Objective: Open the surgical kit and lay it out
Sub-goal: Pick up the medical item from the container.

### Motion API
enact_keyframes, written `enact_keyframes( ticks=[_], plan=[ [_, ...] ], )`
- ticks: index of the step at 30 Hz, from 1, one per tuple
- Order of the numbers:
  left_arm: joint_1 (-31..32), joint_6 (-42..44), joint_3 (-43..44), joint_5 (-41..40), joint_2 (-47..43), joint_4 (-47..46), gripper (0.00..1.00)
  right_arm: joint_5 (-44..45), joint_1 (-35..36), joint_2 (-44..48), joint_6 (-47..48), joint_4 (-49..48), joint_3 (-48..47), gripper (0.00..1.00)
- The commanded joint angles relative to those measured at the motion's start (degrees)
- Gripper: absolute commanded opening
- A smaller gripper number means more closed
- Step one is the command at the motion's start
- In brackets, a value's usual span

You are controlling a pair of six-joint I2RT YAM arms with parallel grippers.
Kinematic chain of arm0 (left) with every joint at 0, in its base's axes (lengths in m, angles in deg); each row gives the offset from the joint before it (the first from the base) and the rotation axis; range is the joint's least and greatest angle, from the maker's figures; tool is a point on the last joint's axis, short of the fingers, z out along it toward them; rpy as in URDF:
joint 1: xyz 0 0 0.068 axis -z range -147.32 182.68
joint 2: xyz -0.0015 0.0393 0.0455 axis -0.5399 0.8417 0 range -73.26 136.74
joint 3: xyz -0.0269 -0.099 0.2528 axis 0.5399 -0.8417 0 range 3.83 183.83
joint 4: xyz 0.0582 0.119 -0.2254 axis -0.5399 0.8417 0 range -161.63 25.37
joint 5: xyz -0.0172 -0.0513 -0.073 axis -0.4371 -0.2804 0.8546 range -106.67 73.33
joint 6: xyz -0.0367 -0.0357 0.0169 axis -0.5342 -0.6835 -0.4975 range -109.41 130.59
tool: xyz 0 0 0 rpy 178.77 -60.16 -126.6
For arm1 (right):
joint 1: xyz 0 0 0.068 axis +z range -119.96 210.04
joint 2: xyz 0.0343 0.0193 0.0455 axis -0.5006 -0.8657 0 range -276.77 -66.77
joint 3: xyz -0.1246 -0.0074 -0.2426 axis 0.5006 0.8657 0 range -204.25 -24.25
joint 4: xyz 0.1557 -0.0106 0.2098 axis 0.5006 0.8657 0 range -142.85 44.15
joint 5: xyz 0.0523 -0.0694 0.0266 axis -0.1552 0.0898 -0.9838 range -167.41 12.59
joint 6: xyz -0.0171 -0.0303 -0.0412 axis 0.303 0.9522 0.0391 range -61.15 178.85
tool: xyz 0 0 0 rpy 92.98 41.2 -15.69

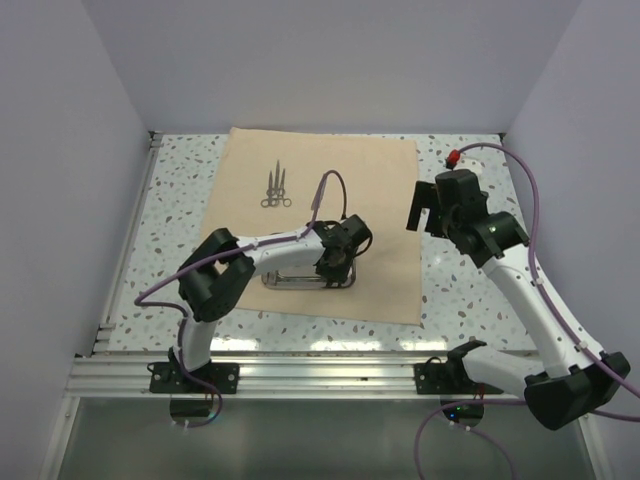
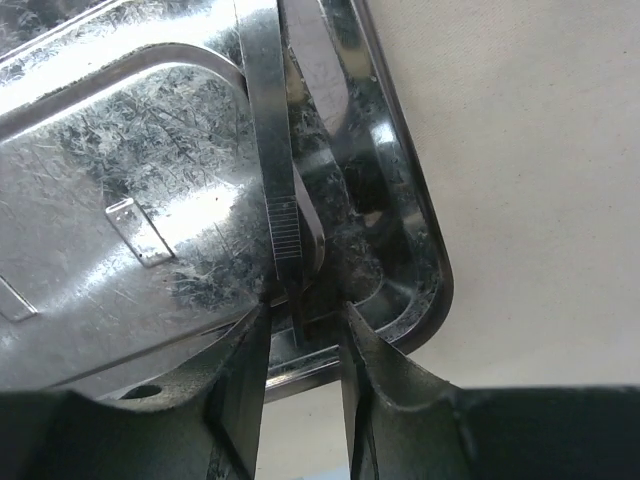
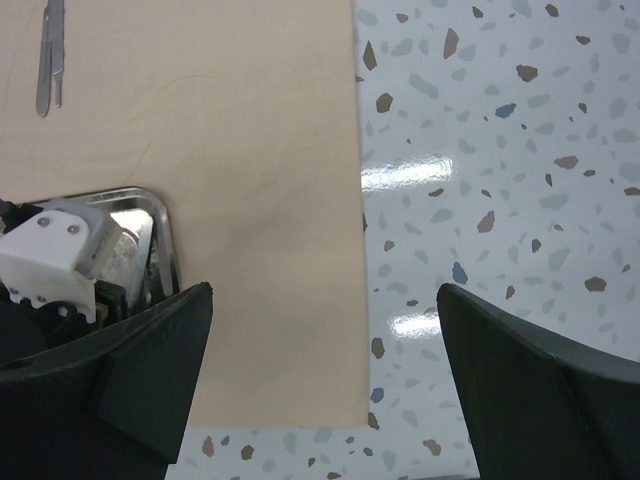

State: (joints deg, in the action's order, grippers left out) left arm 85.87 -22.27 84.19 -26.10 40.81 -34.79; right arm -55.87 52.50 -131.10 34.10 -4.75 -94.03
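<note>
The tan cloth wrap lies spread flat on the table. The shiny steel tray sits on its near part. My left gripper is down in the tray's right end. In the left wrist view, the left gripper has its jaws narrowed on a thin ridged metal instrument that lies along the tray. Several small instruments lie side by side on the far part of the cloth. My right gripper hovers open and empty over the cloth's right edge.
Speckled tabletop lies to the right of the cloth. White walls close in the back and sides. A metal rail runs along the near edge. In the right wrist view, the tray's corner and the left arm's white wrist show.
</note>
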Motion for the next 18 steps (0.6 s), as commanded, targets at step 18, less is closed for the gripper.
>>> enact_keyframes(
  ticks=[18],
  plan=[
    [0.5, -5.5, -3.3, 0.5, 6.0, -1.7, 0.0, 2.6, -0.1, 2.7, 0.9, 1.0, 0.7, 0.98]
  ],
)
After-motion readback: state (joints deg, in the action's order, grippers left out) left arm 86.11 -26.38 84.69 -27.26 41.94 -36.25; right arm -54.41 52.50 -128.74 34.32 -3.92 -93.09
